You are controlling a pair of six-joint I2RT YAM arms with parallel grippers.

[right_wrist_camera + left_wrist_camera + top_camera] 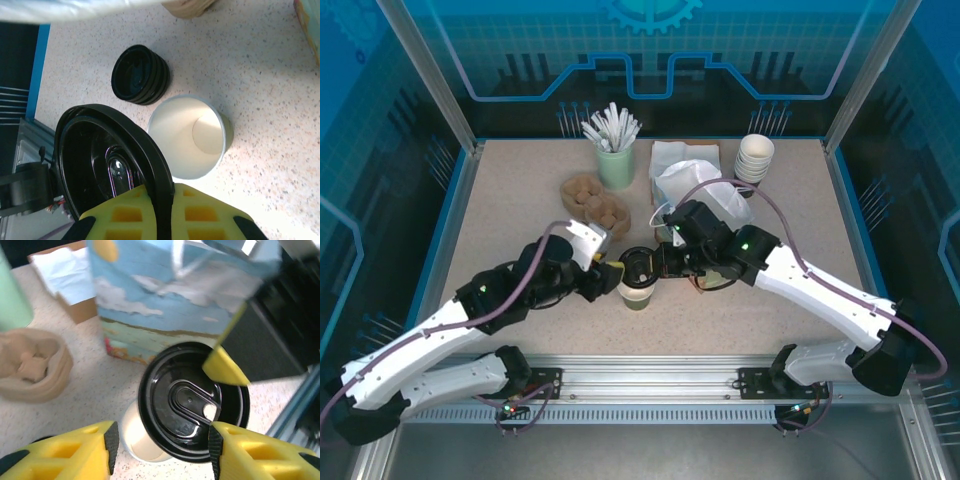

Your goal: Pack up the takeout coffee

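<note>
So, nearest the arms, the cup (636, 297) sits on the desk (500, 220) about halfway along, closer to the near edge than the far one. It's upright with dark greenish sides, and the right wrist view shows a bare white inside (192, 137), so it's uncovered. The black lid (640, 268) isn't seated. The right gripper (658, 264) has clamped it by the rim between its yellow fingers (200, 215) and holds it tilted just over the cup, partly covering the mouth when seen from the left wrist (192, 402). The left gripper (607, 278) comes in from the left with its jaws spread. The cup (140, 435) is low between the yellow fingers (75, 455), with a gap showing on one side, and I can't tell if the other side touches.

A short stack of black lids (140, 75) sits right beside the cup, with a sliver of desk between them.

Further back there's a brown pulp cup carrier (595, 200) left of centre and the paper bag (700, 185) right of centre. The bag's printed side is blue sky and clouds (175, 300), just behind the cup.

Along the far edge are a green mug (616, 167) full of white sticks (612, 125), a box of napkins (682, 155), and a stack of white cups (754, 158).
</note>
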